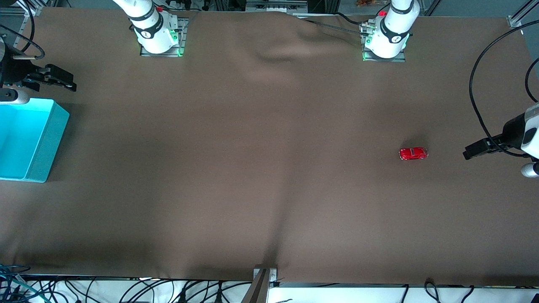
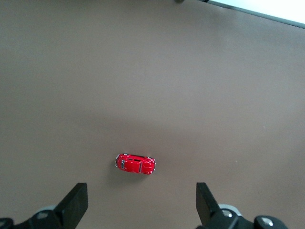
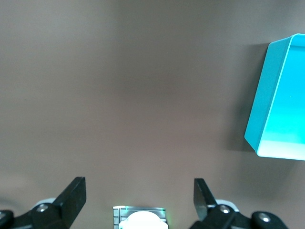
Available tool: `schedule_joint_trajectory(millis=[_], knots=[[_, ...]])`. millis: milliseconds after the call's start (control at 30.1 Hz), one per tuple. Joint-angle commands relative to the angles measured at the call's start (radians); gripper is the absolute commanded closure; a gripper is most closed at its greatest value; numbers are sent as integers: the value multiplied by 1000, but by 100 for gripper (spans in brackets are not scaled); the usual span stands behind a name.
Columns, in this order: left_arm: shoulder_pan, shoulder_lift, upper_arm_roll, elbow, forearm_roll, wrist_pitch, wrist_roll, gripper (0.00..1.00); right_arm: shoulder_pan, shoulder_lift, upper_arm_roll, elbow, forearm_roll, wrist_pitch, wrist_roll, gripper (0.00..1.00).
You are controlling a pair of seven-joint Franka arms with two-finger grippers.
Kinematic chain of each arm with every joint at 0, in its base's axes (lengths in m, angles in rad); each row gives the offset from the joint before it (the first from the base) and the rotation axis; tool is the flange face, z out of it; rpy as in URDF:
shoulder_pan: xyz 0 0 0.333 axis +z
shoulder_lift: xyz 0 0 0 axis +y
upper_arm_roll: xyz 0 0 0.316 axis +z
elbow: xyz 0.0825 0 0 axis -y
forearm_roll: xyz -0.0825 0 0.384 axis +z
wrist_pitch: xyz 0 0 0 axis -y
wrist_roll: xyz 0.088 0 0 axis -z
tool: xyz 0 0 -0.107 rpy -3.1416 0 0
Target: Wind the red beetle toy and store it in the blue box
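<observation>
red beetle toy (image 1: pixel 413 153) sits on the brown cloth surface (image 1: pixel 261 168) toward the left arm's end, on its wheels, long axis running along the length of the surface. nothing touches it. in the left wrist view the toy (image 2: pixel 136 163) shows from above, red body with dark windows and silvery trim at both ends, lying between and just ahead of the two fingertips (image 2: pixel 76 202).

left end effector (image 1: pixel 473 150) hangs at the left arm's end of the surface, up in the air, near the toy but apart from it, pointing toward it. its fingers are spread wide, gripping nothing.

blue box (image 1: pixel 29 141) stands at the right arm's end of the surface, partly cut by the frame edge, open top up, inside looks bare cyan. well apart from the toy, almost the whole length of the surface between them. right wrist view shows one corner and wall of the box (image 3: pixel 279 117) on the cloth.

right end effector (image 1: pixel 59 80) hangs over the surface by the box's edge that is farther from the front camera, not touching the box. its fingers (image 3: pixel 71 198) are spread wide in the right wrist view, holding nothing. the right arm's base (image 1: pixel 158 35) shows between them in that view.

cloth has soft wrinkles near the bases and a crease down the middle.
</observation>
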Motion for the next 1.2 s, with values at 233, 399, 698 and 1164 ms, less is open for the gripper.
schedule_joint_trajectory(millis=[233,399,698,1164], knots=[[16,-16,3,-20,-35,-7,-4,0,-2,12,4,28,-9,-21,-14,0],[39,-11,4,-55,-37,-7,-107,0,1,13,6,28,-15,-21,-6,0],[111,9,4,-80,-49,-7,-288,0,-5,17,3,26,-18,-34,-11,0],[159,130,4,-88,-78,15,-832,0,-5,18,1,25,-21,-48,-9,0]])
